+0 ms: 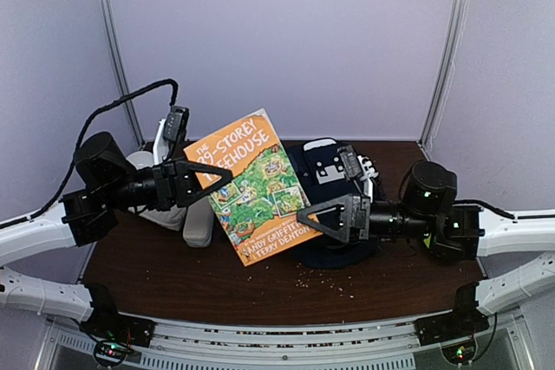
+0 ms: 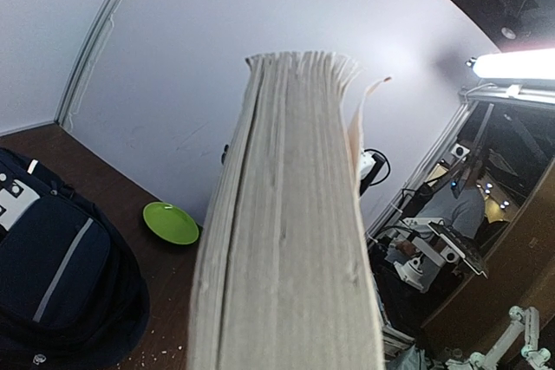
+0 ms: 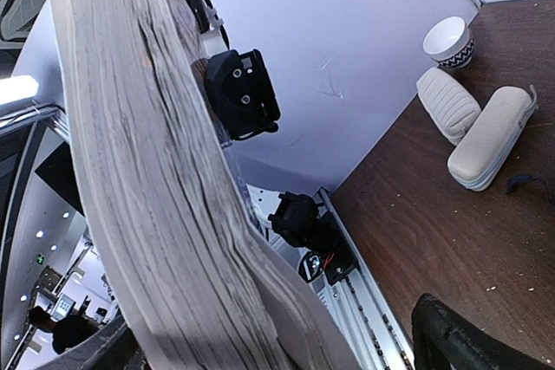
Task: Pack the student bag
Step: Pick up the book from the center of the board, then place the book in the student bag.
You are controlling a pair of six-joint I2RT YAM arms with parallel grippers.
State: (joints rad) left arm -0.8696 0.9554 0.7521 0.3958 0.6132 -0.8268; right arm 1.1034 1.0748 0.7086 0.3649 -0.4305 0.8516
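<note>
- Your left pincer (image 1: 212, 184) is clenched on the book (image 1: 251, 184), gripping it at its left edge and holding it up off the tabletop (image 1: 173, 275).
- The book is an orange paperback. Its cover faces the top camera and it tilts so that its top leans to the left.
- In your left wrist view the book's page block (image 2: 286, 231) fills the middle of the frame, edge-on.
- Your right pincer (image 1: 310, 216) sits at the book's lower right edge with its jaws spread, gripping nothing.
- In your right wrist view the pages (image 3: 165, 188) run down the left side. One dark finger (image 3: 451, 335) shows at the bottom right, well apart from them. You cannot tell whether the other finger touches the book.
- The student bag (image 1: 314, 155) lies on the tabletop right of centre, partly hidden behind the book and under your right pincer.
- Your left wrist view shows the bag (image 2: 61, 283) flat at lower left, with its pale stripe showing.
- A green plate (image 2: 171, 223) sits on the tabletop right of the bag, near the right wall.
- On the left part of the tabletop lie a white hard case (image 3: 490, 138) and a white soft case (image 3: 448, 106) just beside it. A patterned bowl (image 3: 449, 41) stands near them.
- Crumbs dot the tabletop in front of the bag.
</note>
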